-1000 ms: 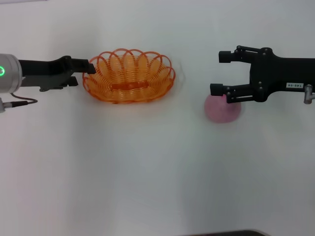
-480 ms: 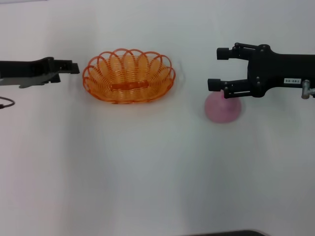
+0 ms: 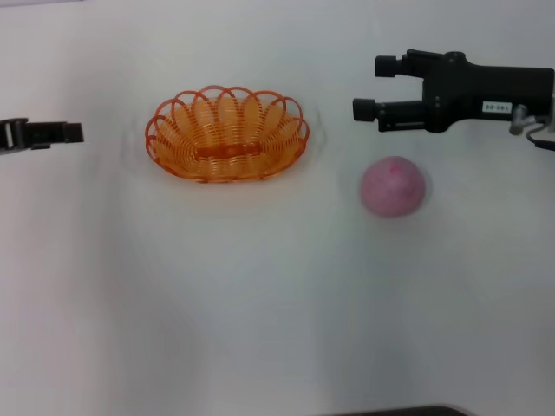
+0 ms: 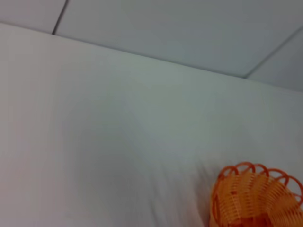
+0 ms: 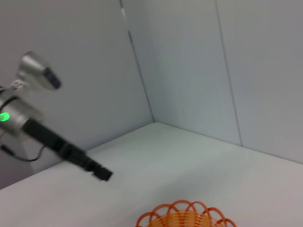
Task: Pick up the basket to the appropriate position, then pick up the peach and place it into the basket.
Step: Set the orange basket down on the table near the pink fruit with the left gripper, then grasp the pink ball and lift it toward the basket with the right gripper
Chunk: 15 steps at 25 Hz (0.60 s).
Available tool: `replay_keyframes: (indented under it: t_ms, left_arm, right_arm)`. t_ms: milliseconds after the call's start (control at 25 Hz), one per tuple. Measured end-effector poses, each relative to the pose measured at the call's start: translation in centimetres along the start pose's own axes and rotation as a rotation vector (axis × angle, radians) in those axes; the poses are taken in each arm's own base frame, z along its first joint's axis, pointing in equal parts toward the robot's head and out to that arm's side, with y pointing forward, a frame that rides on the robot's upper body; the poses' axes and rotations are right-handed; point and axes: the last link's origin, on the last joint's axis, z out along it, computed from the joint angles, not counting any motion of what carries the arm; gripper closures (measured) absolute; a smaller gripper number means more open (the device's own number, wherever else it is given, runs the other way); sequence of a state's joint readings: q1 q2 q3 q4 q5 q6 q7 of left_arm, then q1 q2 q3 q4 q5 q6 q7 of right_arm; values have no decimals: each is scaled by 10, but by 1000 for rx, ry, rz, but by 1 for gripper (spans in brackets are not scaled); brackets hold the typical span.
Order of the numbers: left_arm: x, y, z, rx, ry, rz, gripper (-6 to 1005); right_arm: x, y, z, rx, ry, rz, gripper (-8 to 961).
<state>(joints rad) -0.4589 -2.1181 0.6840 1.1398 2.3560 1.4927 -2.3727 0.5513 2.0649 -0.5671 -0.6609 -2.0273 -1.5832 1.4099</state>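
The orange basket [image 3: 227, 134] rests upright on the white table, left of centre; part of it also shows in the left wrist view [image 4: 255, 196] and its rim in the right wrist view [image 5: 184, 215]. The pink peach [image 3: 393, 185] lies on the table to the basket's right, with nothing touching it. My right gripper [image 3: 371, 87] hovers open and empty just behind the peach, pointing toward the basket. My left gripper [image 3: 71, 133] is at the left edge, well clear of the basket's left rim; the right wrist view shows it too [image 5: 102, 174].
The white table [image 3: 260, 295] stretches in front of both objects. A dark edge [image 3: 390, 411] shows at the table's front. Grey wall panels [image 5: 189, 61] stand behind the table.
My left gripper has pulled back leftward, away from the basket's rim. My right gripper has moved back, leaving the peach fully uncovered.
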Motion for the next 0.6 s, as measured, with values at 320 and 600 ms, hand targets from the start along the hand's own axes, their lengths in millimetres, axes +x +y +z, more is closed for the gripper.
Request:
replay_keyframes:
  t_ms: [320, 600]
  left_arm:
    - [-8, -6, -23, 42, -67, 239, 354]
    - [-18, -8, -23, 90, -198, 395, 355]
  right_arm:
    - [-4, -8, 13, 54, -1, 46, 11]
    - [-5, -12, 17, 78, -7, 84, 11]
